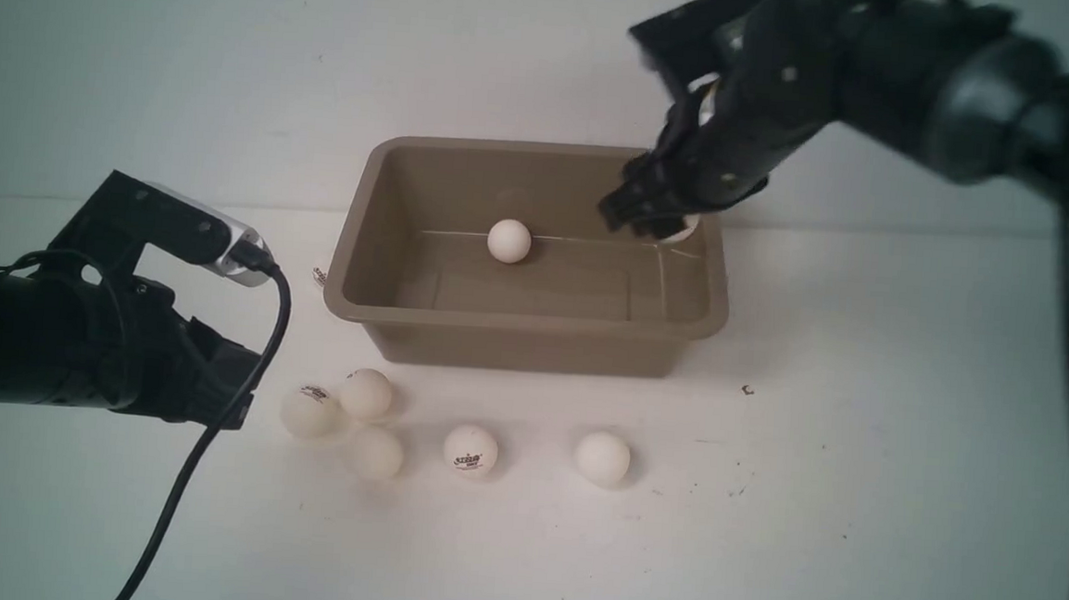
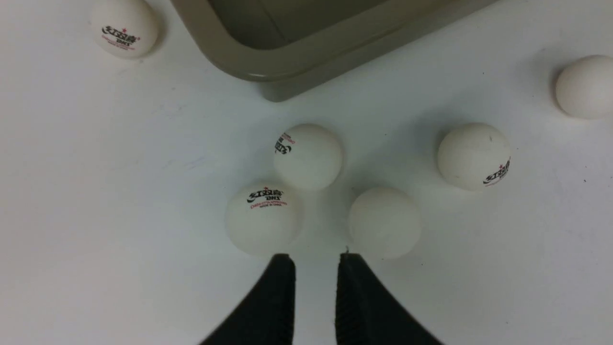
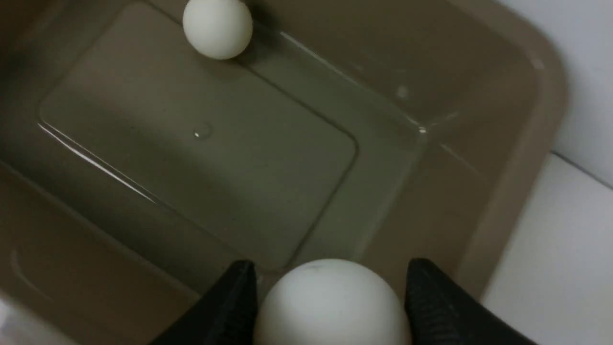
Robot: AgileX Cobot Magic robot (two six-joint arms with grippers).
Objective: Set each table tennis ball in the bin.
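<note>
The taupe bin (image 1: 523, 336) stands mid-table with one table tennis ball (image 1: 509, 241) on its floor by the back wall. Over the bin's back right corner hangs my right gripper (image 1: 655, 222), shut on another white ball (image 3: 330, 302), above the bin's floor (image 3: 201, 158). In front of the bin several balls lie on the table: a cluster of three (image 1: 366, 393), one with a logo (image 1: 470, 450) and a plain one (image 1: 603, 458). My left gripper (image 2: 316, 258) hovers low just short of the cluster (image 2: 308, 156), jaws narrowly open and empty.
One more ball (image 2: 123, 28) lies against the bin's left side, mostly hidden in the front view. The left arm's black cable (image 1: 210, 438) trails over the table's front left. The white table (image 1: 859, 450) stretches to the bin's right.
</note>
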